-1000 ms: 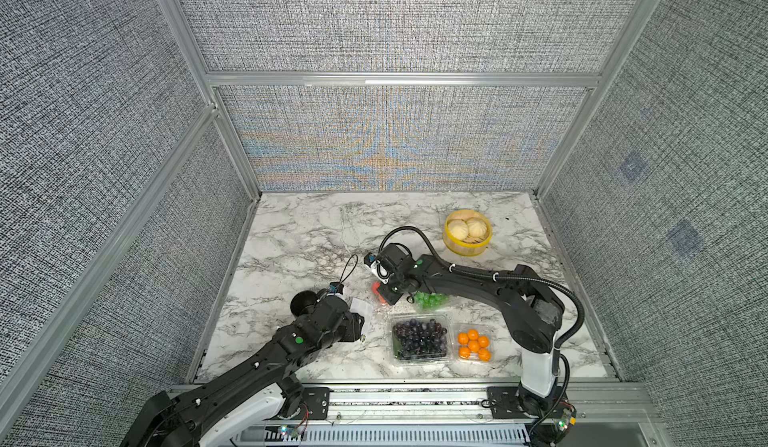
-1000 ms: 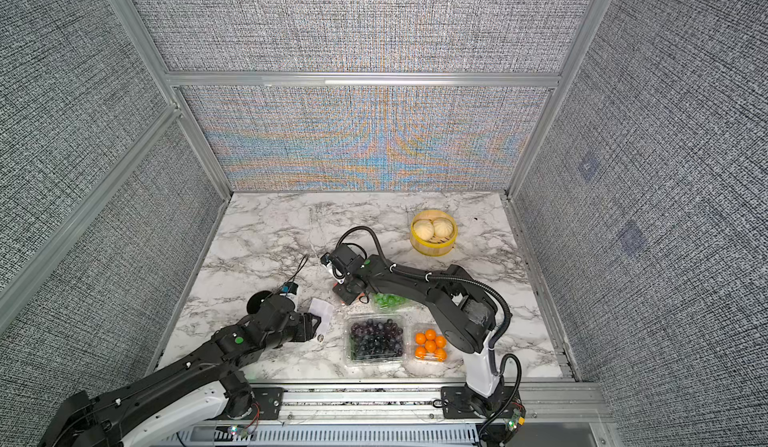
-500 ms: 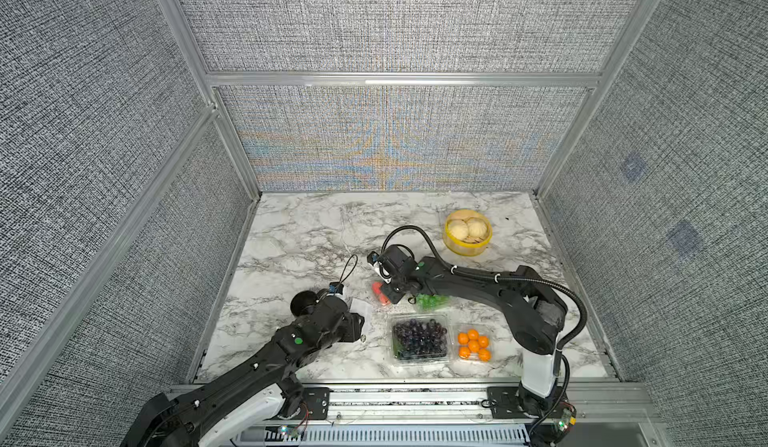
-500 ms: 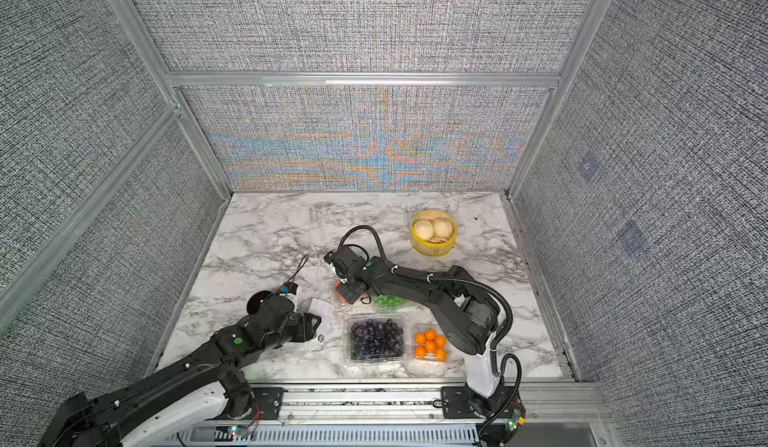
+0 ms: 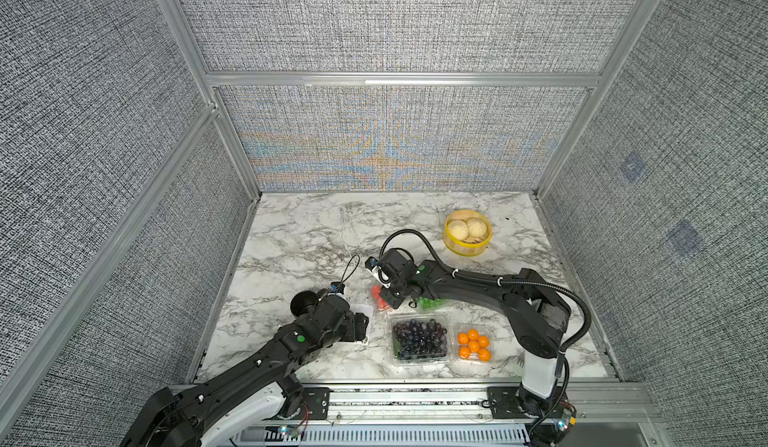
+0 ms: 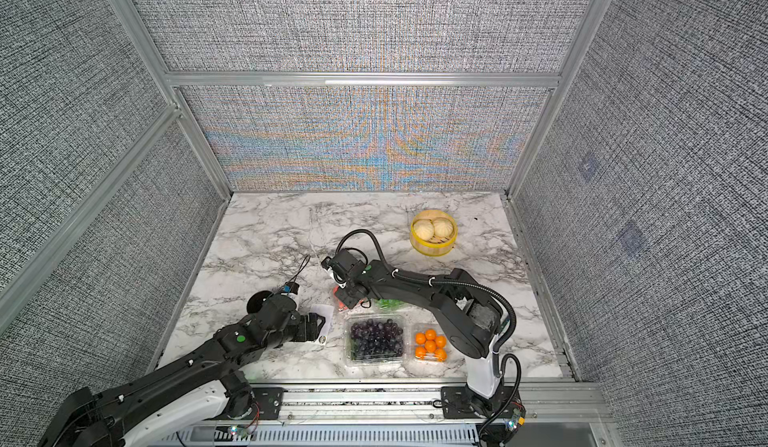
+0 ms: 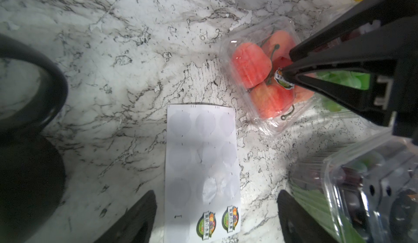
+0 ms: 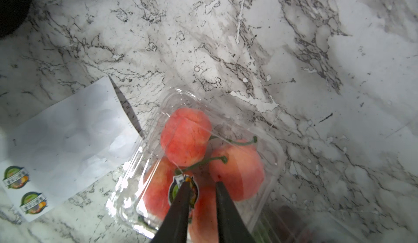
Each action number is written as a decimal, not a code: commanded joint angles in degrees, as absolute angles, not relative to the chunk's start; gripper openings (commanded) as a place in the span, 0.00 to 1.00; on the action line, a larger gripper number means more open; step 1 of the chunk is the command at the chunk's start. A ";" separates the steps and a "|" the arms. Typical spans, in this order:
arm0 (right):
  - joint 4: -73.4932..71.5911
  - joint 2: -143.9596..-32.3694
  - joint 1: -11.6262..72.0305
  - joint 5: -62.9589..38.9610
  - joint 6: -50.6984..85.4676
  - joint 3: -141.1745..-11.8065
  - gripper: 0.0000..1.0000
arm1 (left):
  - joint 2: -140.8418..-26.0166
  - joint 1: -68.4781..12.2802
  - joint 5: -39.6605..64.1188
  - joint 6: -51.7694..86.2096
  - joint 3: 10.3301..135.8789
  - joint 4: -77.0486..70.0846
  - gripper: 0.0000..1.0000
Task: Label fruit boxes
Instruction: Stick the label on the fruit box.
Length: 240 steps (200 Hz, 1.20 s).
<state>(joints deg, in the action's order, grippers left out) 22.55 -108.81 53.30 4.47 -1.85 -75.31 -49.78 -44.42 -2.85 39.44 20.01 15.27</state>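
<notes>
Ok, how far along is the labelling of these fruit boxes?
Done: nothing certain; no sticker shows on the dark grape box or orange box from above. In hand: right gripper, jaws slightly apart, has a sticker on the red fruit box lid. To do: sticker sheet holds two stickers under the open left gripper; green grape box mostly hidden.

A white, grey-veined marble desk [image 5: 316,233] is enclosed on three sides by grey woven panels [image 5: 395,21] set in an aluminium frame [image 5: 399,79]. In both top views a round yellow bamboo steamer [image 5: 465,250] is seen toward the back of the desk, right of centre, upright and uncovered. Two pale buns [image 5: 459,228] are held in it, side by side and touching. A white sticker sheet [image 7: 201,153] is laid toward the near left. Most of its round spots are peeled bare. Two printed round labels [image 7: 206,223] are carried side by side at one end. A dark shadow is cast along one edge.
</notes>
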 commanded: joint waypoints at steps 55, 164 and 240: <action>20.98 -104.37 53.37 1.91 -2.88 -74.52 0.29 | -54.80 -44.31 -1.16 38.83 20.56 12.92 0.90; 22.69 -108.46 53.94 6.76 -3.43 -73.84 0.27 | -59.26 -44.39 -0.72 39.19 23.84 17.32 0.90; 17.43 -100.96 54.05 1.93 -1.21 -70.42 0.37 | -61.39 -46.39 -2.52 41.64 25.81 22.31 0.91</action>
